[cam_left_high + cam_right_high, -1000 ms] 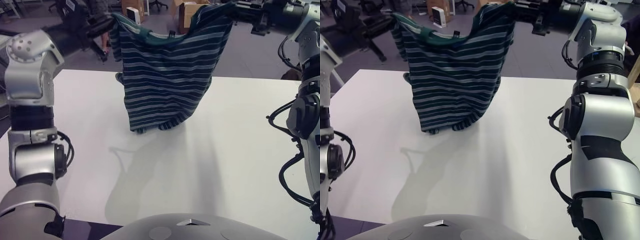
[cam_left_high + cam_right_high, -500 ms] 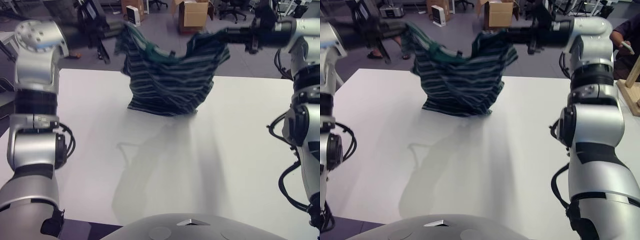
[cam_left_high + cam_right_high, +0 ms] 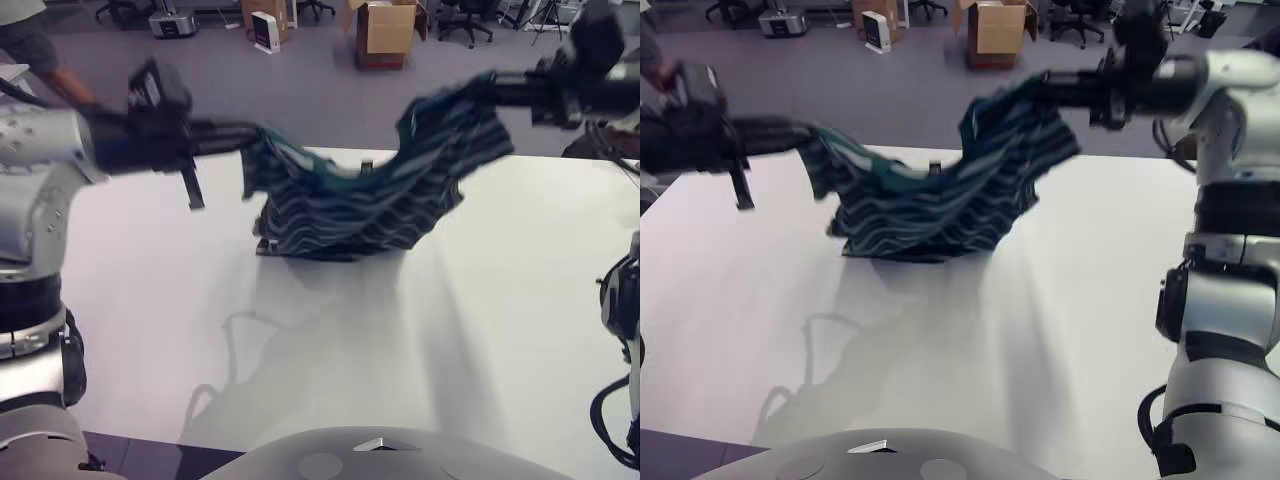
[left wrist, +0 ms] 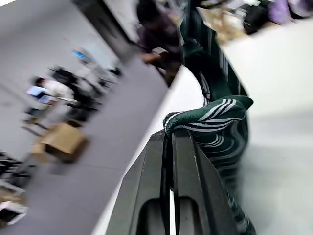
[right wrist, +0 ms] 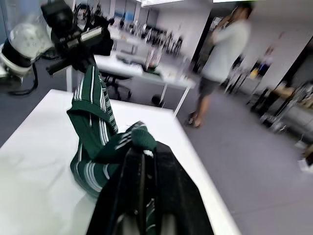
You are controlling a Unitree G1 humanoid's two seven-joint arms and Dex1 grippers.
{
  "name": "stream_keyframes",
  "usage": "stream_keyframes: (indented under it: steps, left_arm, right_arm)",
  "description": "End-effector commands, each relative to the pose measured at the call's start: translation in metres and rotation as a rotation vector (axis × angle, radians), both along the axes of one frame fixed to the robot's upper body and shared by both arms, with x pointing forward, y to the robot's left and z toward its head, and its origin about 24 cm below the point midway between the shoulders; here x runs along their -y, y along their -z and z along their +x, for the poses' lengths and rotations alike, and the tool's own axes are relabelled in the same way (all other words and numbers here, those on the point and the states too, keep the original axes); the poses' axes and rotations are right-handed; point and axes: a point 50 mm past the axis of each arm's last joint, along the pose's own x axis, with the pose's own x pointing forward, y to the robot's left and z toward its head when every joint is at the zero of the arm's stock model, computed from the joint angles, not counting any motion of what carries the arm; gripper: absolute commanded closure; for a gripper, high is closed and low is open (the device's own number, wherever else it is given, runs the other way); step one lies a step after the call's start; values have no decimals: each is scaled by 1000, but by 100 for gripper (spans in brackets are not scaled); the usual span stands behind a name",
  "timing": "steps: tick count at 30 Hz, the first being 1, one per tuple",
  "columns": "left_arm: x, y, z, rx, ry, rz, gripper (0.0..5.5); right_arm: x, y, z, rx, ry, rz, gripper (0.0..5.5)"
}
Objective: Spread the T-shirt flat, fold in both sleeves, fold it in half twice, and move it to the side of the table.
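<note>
Okay, my wrist views show left gripper (image 4: 170,139) and right gripper (image 5: 145,152) both pinched tight on T-shirt (image 3: 360,205); head view shows its lower part bunched on surface (image 3: 480,330).

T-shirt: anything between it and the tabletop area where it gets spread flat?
Nothing visible does. The left hand and right hand are each shut on an edge of the T-shirt, whose lower part sits bunched on the table. Nothing stands on the white surface between it and the robot's side.
</note>
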Motion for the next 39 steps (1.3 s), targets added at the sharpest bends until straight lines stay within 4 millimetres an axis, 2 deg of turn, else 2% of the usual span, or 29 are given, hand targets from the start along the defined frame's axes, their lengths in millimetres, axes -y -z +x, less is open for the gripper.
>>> stream_keyframes:
  steps: [1, 5, 11, 15, 18, 21, 23, 29, 31, 33, 35, 39]
  left_arm:
    - [-17, -29, 30, 64, -136, -79, 550]
    - [-22, -62, 51, 149, -187, -152, 550]
    - [-9, -70, 83, 158, -222, -80, 550]
    - [-12, -63, 97, 162, -271, -54, 550]
    - [-11, -34, 97, 104, -215, 45, 550]
    - [-6, 5, 82, 18, -104, 145, 550]
    - [-3, 22, 69, -25, -50, 177, 550]
    - [8, 36, 34, -100, 43, 154, 550]
    - [13, 58, 18, -173, 94, 178, 550]
    - [16, 82, -6, -273, 178, 225, 550]
    - [14, 100, -26, -360, 236, 271, 550]
    - [1, 119, -53, -507, 288, 328, 550]
  right_arm:
    - [0, -33, 17, 101, 107, 33, 550]
    - [-4, -52, 28, 170, 182, 48, 550]
    - [-18, -56, 43, 213, 300, 45, 550]
    - [-19, -40, 50, 187, 318, -7, 550]
    - [-15, -20, 50, 129, 249, -54, 550]
    - [-6, 6, 47, 53, 161, -100, 550]
    - [-3, 20, 43, 14, 107, -123, 550]
    - [0, 49, 22, -73, -33, -162, 550]
    - [-3, 68, 8, -129, -82, -186, 550]
    - [-7, 85, -14, -211, -155, -210, 550]
    - [-9, 96, -33, -282, -211, -237, 550]
    - [-4, 121, -59, -413, -261, -329, 550]
